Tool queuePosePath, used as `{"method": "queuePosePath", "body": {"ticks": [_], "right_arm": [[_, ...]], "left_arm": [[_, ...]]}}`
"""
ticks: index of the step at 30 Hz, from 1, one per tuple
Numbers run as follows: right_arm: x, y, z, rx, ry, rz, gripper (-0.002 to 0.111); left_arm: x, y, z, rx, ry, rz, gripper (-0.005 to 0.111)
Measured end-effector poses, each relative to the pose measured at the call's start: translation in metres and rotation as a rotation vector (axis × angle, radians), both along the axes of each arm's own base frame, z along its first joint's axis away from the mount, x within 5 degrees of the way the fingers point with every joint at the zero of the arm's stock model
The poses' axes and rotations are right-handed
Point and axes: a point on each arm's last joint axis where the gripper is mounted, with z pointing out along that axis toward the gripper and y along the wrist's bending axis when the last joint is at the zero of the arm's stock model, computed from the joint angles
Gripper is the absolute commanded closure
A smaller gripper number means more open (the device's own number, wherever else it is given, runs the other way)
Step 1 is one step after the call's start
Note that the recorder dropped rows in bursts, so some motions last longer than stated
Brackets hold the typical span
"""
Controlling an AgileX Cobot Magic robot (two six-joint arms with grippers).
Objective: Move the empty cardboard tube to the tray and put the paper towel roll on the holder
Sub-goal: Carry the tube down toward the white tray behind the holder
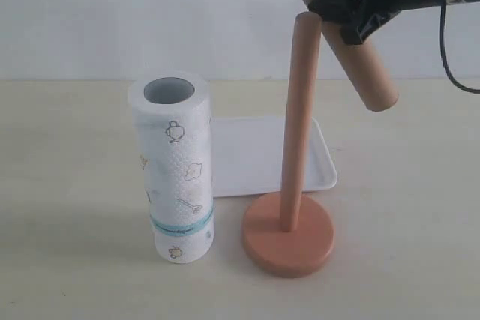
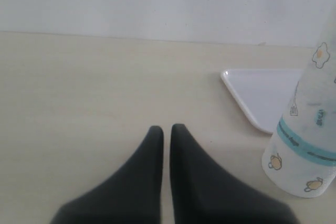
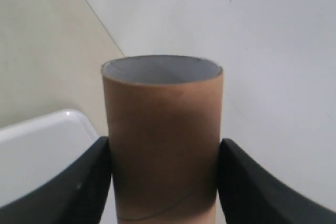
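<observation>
My right gripper (image 1: 341, 13) is shut on the empty cardboard tube (image 1: 360, 61) and holds it tilted in the air, up beside the top of the holder's pole (image 1: 298, 121). In the right wrist view the brown tube (image 3: 163, 129) sits between the black fingers (image 3: 86, 182), its hollow end showing at the top. The holder's round base (image 1: 289, 236) rests on the table in front of the white tray (image 1: 255, 157). The paper towel roll (image 1: 174, 170) stands upright left of the holder. My left gripper (image 2: 167, 129) is shut and empty, low over the table, with the roll (image 2: 304, 150) and tray (image 2: 262, 93) off to one side.
A plain white wall rises behind the beige table (image 1: 67, 155). A black cable (image 1: 450, 58) hangs from the right arm at the upper right.
</observation>
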Motion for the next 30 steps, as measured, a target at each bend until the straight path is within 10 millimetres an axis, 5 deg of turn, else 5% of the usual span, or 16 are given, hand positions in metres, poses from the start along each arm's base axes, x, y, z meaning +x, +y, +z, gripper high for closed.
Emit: {"method": "queuePosePath", "body": {"ticks": [8, 17, 30], "right_arm": [[0.012, 0.002, -0.022, -0.041, 0.02, 0.025, 0.108], [0.028, 0.042, -0.037, -0.052, 0.023, 0.111, 0.108], [0.037, 0.048, -0.066, -0.028, 0.123, 0.146, 0.108]], "left_arm": [[0.0, 0.0, 0.0, 0.0, 0.0, 0.0, 0.103], [0.0, 0.0, 0.0, 0.0, 0.0, 0.0, 0.103], [0.0, 0.0, 0.0, 0.0, 0.0, 0.0, 0.103]]}}
